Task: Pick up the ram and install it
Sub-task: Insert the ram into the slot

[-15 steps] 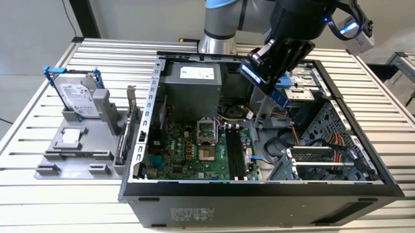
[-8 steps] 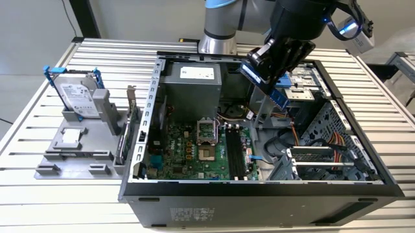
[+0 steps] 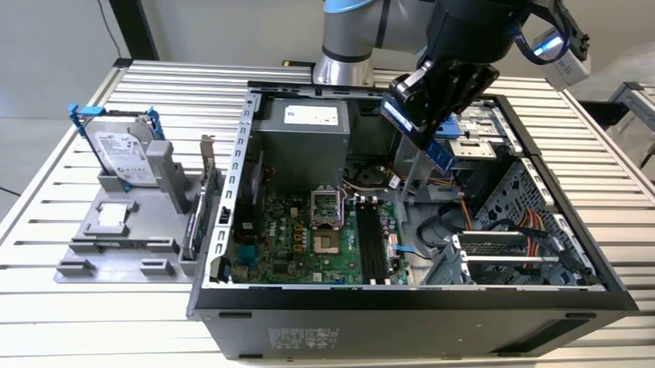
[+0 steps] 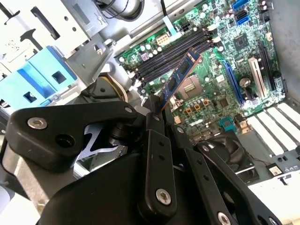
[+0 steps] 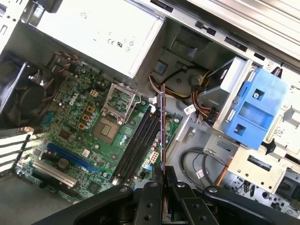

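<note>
Gripper [image 4: 154, 112] holds ram [image 4: 179, 78] clear above memory slots [image 4: 172, 52].

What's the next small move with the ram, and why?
Probably carry the ram over the slots, turning its long edge in line with them. The gripper is shut on it, high above the motherboard. In the exterior view it hangs tilted, to the right of the slots, so pressing down now would likely miss.
</note>
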You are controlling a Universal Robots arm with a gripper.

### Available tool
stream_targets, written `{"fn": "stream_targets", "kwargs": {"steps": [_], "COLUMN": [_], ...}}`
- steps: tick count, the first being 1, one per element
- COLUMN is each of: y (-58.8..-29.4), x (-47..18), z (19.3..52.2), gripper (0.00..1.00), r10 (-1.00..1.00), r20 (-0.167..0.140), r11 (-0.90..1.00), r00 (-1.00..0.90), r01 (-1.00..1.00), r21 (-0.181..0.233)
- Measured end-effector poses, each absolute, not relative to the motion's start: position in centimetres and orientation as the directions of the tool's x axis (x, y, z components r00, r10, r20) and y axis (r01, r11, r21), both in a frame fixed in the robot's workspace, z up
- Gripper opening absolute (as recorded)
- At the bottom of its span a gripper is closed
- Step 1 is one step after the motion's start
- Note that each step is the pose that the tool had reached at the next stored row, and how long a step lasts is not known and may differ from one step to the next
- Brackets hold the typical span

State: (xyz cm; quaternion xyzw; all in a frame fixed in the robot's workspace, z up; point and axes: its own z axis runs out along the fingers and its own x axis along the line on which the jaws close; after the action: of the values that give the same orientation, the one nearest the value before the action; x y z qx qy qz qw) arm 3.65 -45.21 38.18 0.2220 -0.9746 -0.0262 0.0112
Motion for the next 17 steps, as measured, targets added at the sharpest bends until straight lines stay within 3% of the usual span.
{"fn": "stream_targets", "kwargs": {"steps": [17], "y": [-45.21], "x": [3.65], "z": [38.18], "gripper": [0.00], "r10": [-0.374], "r20": [0.010], "r11": [0.926], "r00": [-0.927], "r01": [-0.373], "r21": [0.056]}}
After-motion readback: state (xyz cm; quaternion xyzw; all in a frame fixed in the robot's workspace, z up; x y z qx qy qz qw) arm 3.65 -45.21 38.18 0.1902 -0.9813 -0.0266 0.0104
